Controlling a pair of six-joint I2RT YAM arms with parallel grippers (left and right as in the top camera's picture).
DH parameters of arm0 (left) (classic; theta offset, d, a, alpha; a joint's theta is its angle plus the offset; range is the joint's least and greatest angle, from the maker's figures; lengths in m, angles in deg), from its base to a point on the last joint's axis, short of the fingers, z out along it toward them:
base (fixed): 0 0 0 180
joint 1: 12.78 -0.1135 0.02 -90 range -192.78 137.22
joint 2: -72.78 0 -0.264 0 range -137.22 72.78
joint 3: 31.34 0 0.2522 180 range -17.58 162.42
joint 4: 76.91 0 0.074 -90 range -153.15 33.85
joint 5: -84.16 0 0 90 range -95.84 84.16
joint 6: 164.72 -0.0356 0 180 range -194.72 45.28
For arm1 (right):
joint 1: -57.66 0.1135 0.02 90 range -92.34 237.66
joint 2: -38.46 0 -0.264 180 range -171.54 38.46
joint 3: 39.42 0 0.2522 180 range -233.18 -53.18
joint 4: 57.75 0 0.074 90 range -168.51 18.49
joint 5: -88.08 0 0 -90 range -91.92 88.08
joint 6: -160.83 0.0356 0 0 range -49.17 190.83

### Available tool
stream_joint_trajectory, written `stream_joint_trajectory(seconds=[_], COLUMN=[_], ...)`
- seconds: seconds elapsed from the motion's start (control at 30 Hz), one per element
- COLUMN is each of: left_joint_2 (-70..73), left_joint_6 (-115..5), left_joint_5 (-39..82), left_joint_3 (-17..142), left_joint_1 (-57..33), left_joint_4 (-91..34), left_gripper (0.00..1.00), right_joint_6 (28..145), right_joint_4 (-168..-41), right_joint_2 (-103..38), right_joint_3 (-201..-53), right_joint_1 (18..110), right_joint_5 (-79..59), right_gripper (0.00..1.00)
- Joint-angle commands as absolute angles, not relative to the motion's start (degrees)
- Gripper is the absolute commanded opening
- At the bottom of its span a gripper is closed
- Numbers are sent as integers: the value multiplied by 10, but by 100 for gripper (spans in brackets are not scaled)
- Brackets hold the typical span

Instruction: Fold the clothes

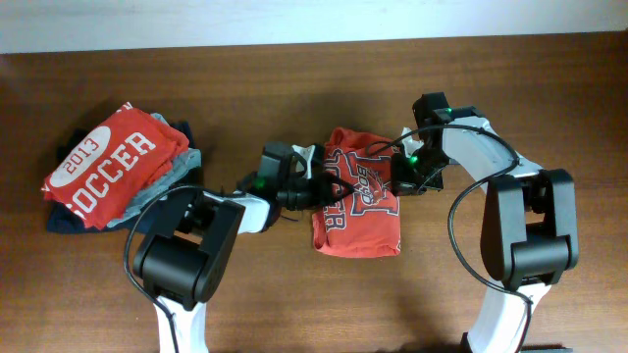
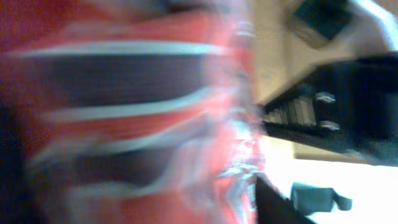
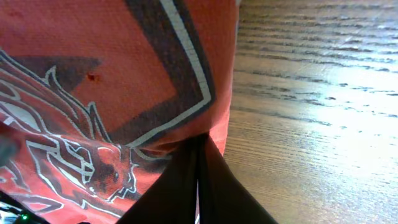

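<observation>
The clothes, an orange-red T-shirt [image 1: 358,211] with a navy-and-white chest print, lie folded into a narrow block at the middle of the table. My left gripper [image 1: 332,192] is at the shirt's left edge. In the left wrist view the blurred shirt [image 2: 137,112] fills the frame between the jaws, with one dark finger [image 2: 277,202] at the lower right. My right gripper [image 1: 399,178] is at the shirt's right edge. In the right wrist view this gripper [image 3: 199,144] is shut, its tips pinching the edge of the shirt [image 3: 112,74].
At the left stands a stack: a red shirt printed "2013 SOCCER" [image 1: 106,162] on top of folded grey and navy garments [image 1: 184,149]. The brown wooden table [image 1: 294,88] ends at a pale wall along the back.
</observation>
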State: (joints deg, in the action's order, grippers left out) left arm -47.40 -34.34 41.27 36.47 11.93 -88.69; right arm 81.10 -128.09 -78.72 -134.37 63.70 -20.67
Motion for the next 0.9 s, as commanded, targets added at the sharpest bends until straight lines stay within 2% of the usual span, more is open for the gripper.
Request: stream_joint_trajectory(seconds=[0.0,0.03,0.17,0.3,0.5,0.67,0.87], left_joint_2=[-482,-482,-482,-482,-474,-422,-289], left_joint_6=[-351,-351,-351,-351,-351,-351,-342], left_joint_5=[421,418,417,419,435,433,347], left_joint_3=[362,362,362,362,362,362,362], left_joint_1=[137,137,137,137,120,71,26], left_joint_4=[-887,-887,-886,-886,-886,-873,-786], left_gripper=[65,64,39,0,1,1,1], right_joint_6=[805,805,805,805,786,785,786], right_joint_4=[-1282,-1282,-1282,-1282,-1285,-1308,-1327], right_joint_2=[-796,-796,-796,-796,-792,-755,-673], right_joint_3=[-1336,-1336,-1336,-1336,-1339,-1352,-1369], right_joint_1=[640,640,640,640,636,615,595], right_joint_5=[-208,-208,-208,-208,-205,-203,-203], right_gripper=[4,4,4,4,4,4,4])
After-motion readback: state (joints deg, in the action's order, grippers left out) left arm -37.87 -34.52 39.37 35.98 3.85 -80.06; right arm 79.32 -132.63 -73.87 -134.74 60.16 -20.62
